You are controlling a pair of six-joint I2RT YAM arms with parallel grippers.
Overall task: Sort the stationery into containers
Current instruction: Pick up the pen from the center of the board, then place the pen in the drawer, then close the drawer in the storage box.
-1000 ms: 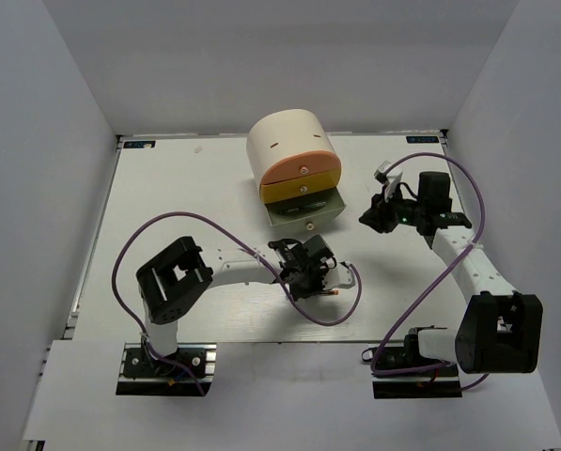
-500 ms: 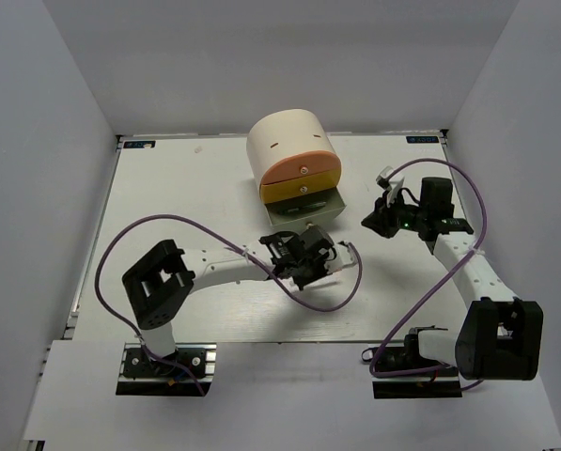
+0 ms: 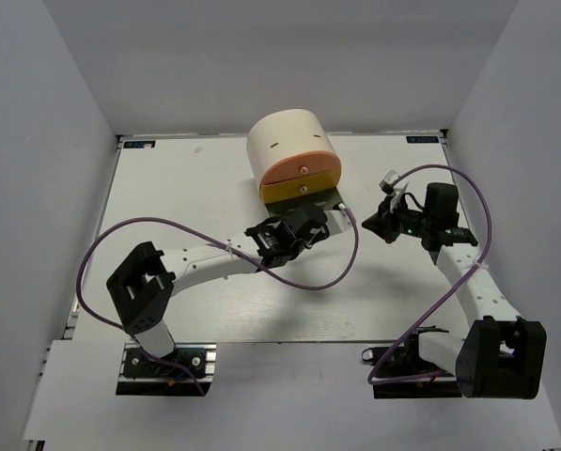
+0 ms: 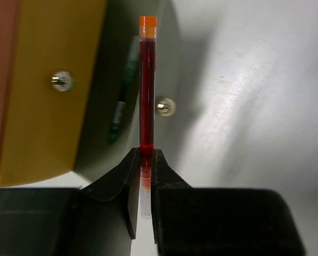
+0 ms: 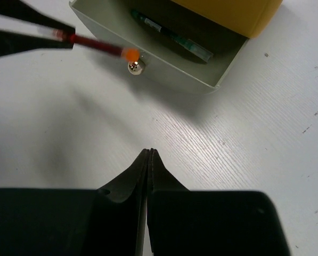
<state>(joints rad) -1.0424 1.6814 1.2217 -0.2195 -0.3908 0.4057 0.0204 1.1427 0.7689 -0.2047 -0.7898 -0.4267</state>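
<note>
- The red pen (image 4: pixel 147 90) is clamped by its tail between the fingers of the left gripper (image 4: pixel 144 154). It juts straight ahead of the tips, orange cap foremost.
- The grip sits toward the tail, so we judge that the pen may swing or slip in the jaws if the arm jolts.
- The grey-green drawer (image 5: pixel 164 72) stands open below the pen. Its knob (image 4: pixel 165 106) shows just right of the shaft, so the pen lies close to the front wall.
- We cannot tell the pen's height above the rim. If dropped here, it could strike the wall and roll out onto the table.
- A green pen (image 4: pixel 121 101) lies in the drawer left of the shaft. The red pen may land across it.
- If the fingers lower further, they could catch the drawer's rim.
- The right gripper (image 5: pixel 149 152) is clenched on nothing and hangs apart from the drawer. We see little risk there.
</note>
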